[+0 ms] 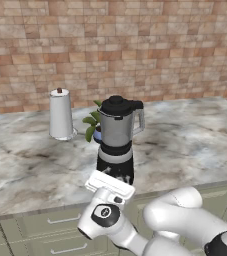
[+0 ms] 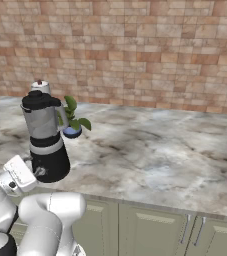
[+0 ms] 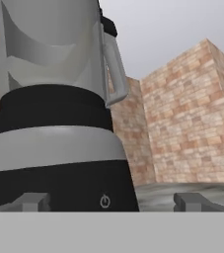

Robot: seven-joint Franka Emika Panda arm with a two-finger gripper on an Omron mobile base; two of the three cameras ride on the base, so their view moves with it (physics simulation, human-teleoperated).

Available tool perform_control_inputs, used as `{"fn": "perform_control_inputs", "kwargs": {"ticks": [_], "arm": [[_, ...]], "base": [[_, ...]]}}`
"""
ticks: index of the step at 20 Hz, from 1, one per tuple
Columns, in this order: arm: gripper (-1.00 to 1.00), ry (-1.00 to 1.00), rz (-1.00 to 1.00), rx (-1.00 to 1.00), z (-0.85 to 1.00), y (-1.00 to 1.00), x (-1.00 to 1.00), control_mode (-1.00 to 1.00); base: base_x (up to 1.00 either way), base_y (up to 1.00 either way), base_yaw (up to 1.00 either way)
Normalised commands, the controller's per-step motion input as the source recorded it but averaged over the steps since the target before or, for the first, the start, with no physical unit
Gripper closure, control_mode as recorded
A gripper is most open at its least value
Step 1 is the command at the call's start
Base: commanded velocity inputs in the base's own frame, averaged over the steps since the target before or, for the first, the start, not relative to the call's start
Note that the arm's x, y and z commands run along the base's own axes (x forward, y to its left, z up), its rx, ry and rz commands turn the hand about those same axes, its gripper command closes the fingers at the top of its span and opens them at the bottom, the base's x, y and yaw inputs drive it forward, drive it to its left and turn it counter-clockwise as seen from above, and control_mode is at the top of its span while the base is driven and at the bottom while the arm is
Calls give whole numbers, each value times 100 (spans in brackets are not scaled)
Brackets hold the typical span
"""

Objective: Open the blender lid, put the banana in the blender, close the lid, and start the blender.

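Jaws wide apart at the blender base; we fear nudging it, its power button unpressed.

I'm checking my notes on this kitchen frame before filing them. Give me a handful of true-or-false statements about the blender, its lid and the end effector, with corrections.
1. The blender lid sits on the jar. True.
2. The blender lies tipped over on the counter. False: it stands upright.
3. The end effector is open, facing the blender's black base. True.
4. The end effector grips the jar's handle. False: its fingers hold nothing, low by the base.
5. A small potted plant stands behind the blender. True.
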Motion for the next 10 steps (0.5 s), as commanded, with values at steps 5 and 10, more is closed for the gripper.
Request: {"fn": "perform_control_inputs", "kwargs": {"ticks": [5,10], "arm": [[-100,-6,0,0,7,-40,-12,-100],[-100,-14,0,0,19,-37,-78,-100]], "base": [[0,0,0],[0,0,0]]}}
